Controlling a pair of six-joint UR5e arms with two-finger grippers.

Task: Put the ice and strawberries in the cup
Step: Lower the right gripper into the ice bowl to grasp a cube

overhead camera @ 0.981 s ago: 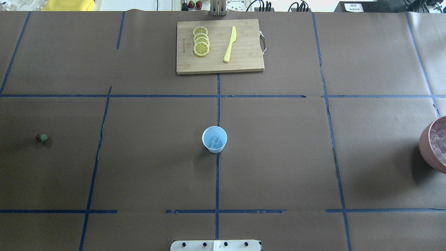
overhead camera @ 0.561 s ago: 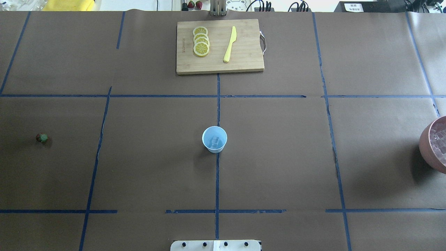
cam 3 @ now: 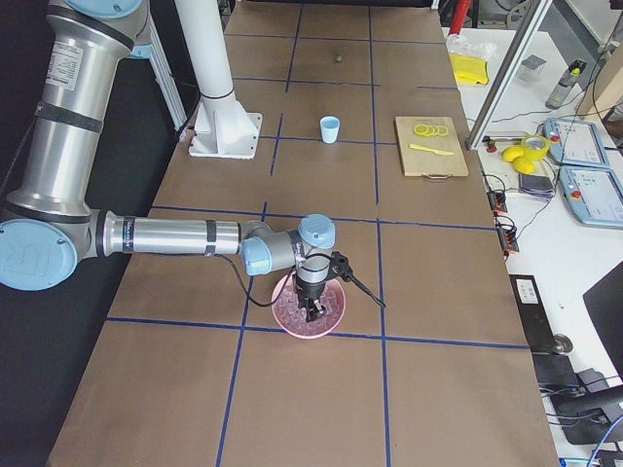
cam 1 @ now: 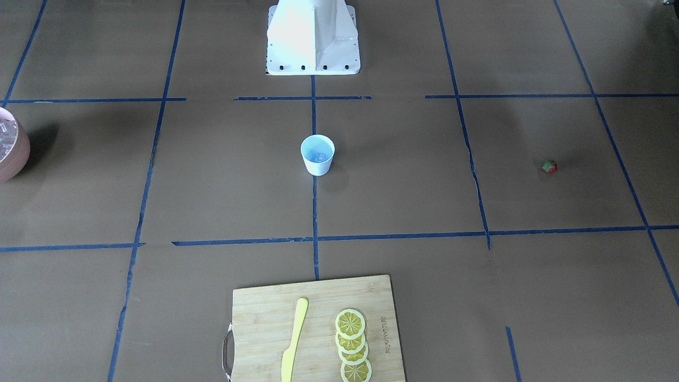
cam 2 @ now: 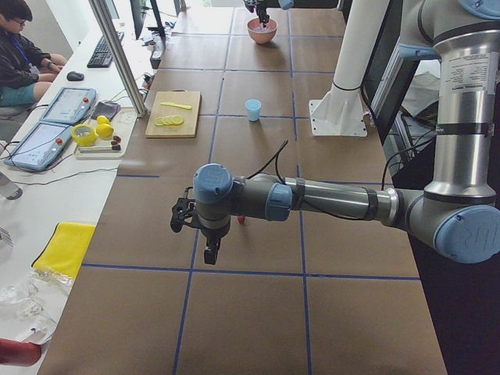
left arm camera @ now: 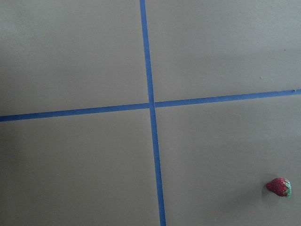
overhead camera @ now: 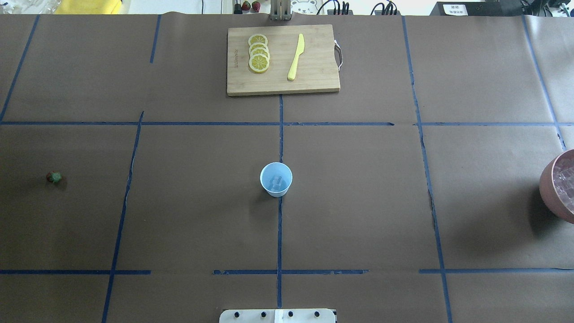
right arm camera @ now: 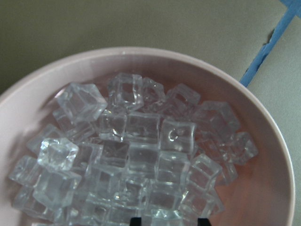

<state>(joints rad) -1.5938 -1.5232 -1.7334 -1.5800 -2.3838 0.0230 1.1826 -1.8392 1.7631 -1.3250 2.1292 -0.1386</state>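
The light blue cup (overhead camera: pixel 276 179) stands at the table's middle with a clear ice cube (overhead camera: pixel 277 181) inside; it also shows in the front view (cam 1: pixel 318 154). The tiny red strawberry (overhead camera: pixel 54 177) lies far left, and low right in the left wrist view (left arm camera: pixel 279 187). My left gripper (cam 2: pixel 210 251) hangs above the table near it; I cannot tell if it is open. My right gripper (right arm camera: pixel 169 220) is just above the ice (right arm camera: pixel 136 155) heaped in the pink bowl (right arm camera: pixel 263 141). Its fingertips (right arm camera: pixel 136 220) stand apart, open, with a cube between them.
A wooden cutting board (overhead camera: pixel 282 60) with lemon slices (overhead camera: pixel 258 54) and a yellow knife (overhead camera: pixel 296 57) lies at the far middle. The pink bowl (overhead camera: pixel 549 188) sits at the right edge. The robot's base (cam 1: pixel 313 37) is on the near side of the cup.
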